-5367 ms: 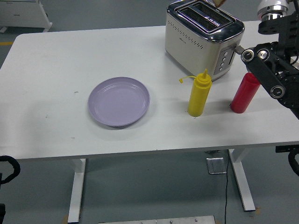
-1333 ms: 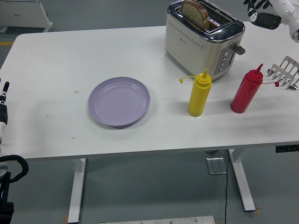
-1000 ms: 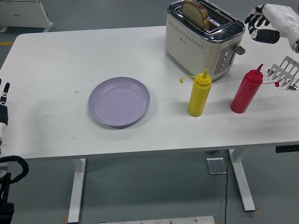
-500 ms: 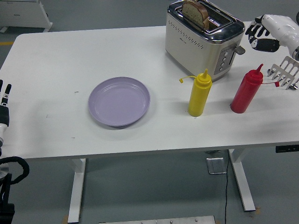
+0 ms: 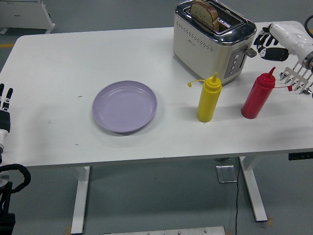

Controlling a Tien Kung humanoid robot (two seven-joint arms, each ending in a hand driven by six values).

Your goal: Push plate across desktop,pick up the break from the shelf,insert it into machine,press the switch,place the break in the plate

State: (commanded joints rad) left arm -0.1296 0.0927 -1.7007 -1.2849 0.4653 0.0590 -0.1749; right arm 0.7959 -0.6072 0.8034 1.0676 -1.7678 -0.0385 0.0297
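One slice of bread (image 5: 204, 14) stands in the toaster (image 5: 213, 39), right hand (image 5: 270, 43) curled empty beside its lever (image 5: 251, 52), left hand (image 5: 5, 100) spread off the worktop (image 5: 58, 63).

no readable text anywhere

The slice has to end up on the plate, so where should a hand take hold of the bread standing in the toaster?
Grip the brown bread slice by its exposed top, pinching its two flat faces from above; its lower part sits inside the silver toaster slot.
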